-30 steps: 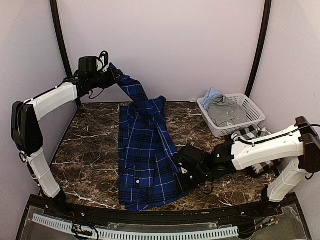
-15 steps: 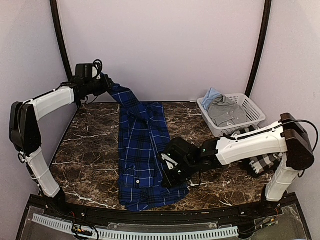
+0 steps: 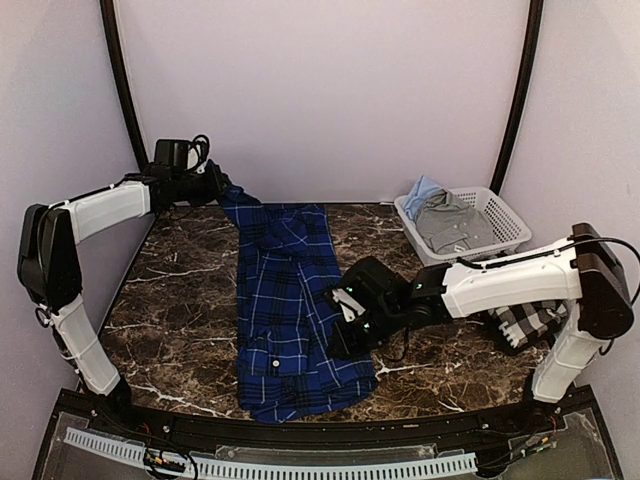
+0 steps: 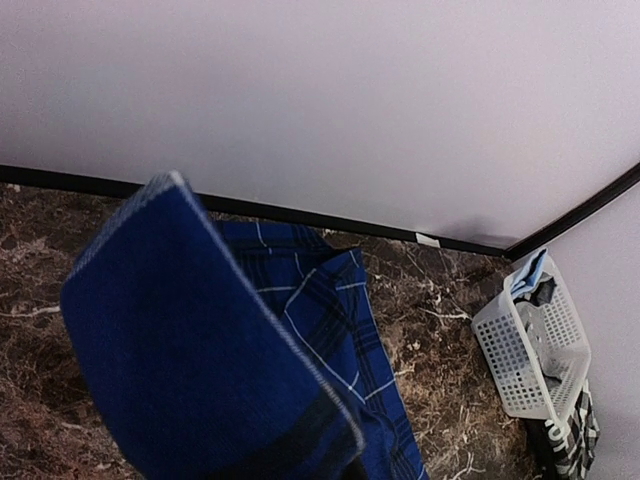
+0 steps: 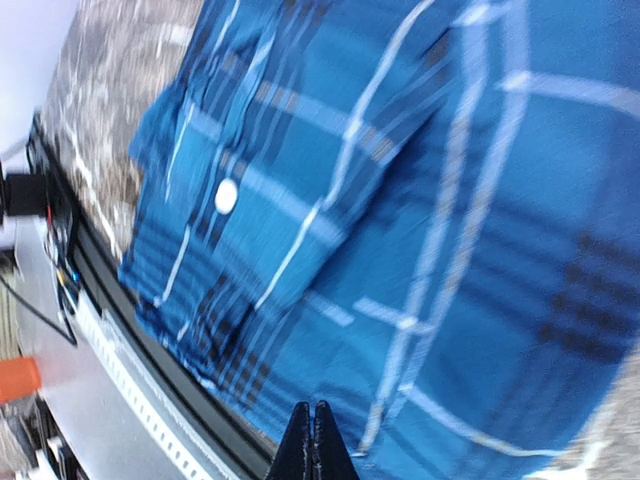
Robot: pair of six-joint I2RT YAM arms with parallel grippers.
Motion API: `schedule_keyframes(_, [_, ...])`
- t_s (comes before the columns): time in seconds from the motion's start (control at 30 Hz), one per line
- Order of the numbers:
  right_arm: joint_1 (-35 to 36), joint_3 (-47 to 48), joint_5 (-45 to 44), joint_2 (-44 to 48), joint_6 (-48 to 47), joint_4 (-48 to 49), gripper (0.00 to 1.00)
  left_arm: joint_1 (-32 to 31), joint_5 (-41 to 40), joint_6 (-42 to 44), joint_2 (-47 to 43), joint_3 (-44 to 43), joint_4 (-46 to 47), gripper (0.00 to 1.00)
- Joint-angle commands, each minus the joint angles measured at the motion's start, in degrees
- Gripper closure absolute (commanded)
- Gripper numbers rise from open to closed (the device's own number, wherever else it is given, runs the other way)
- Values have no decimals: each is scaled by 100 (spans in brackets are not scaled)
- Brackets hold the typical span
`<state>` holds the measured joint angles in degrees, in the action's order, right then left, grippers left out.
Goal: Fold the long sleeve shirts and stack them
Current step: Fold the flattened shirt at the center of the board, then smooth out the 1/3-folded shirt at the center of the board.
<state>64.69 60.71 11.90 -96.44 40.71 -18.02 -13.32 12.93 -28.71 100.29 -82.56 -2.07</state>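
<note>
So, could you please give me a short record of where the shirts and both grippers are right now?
blue shirt: spread lengthwise on the table, far end lifted
left gripper: shut on the blue shirt's raised far end, back left
right gripper: shut, low over the blue shirt's right side; hold on cloth unclear
checked shirt: bunched at the right, just in front of the basket
basket: back right, holding grey and light blue clothes

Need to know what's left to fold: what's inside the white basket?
In the white basket a crumpled grey garment lies on top, with a light blue one at its far corner. Anything beneath them is covered.
</note>
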Motion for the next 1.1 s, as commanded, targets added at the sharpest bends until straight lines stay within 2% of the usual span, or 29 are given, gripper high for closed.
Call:
schedule_keyframes(0.0, [-458, -43, -497, 460, -89, 221, 100, 40, 550, -69, -363, 261, -103, 100])
schedule_keyframes(0.23, [-1314, 310, -510, -39, -118, 959, 100, 40, 523, -390, -647, 947, -470, 100])
schedule_keyframes(0.53, [-1591, 1430, -103, -1713, -167, 1484, 100, 40, 580, -156, -1119, 1623, -652, 100])
schedule_keyframes(0.7, [-1599, 1328, -80, -2237, -28, 1619, 100, 40, 784, -90, -1157, 1729, -673, 100])
schedule_keyframes(0.87, [-1624, 1088, -44, -2274, 70, 1775, 100, 36, 1461, 99, -1046, 1653, -620, 100])
schedule_keyframes(1.07, [-1617, 825, -325, -1566, 63, 2161, 100, -91, 2157, 333, -634, 1438, -843, 100])
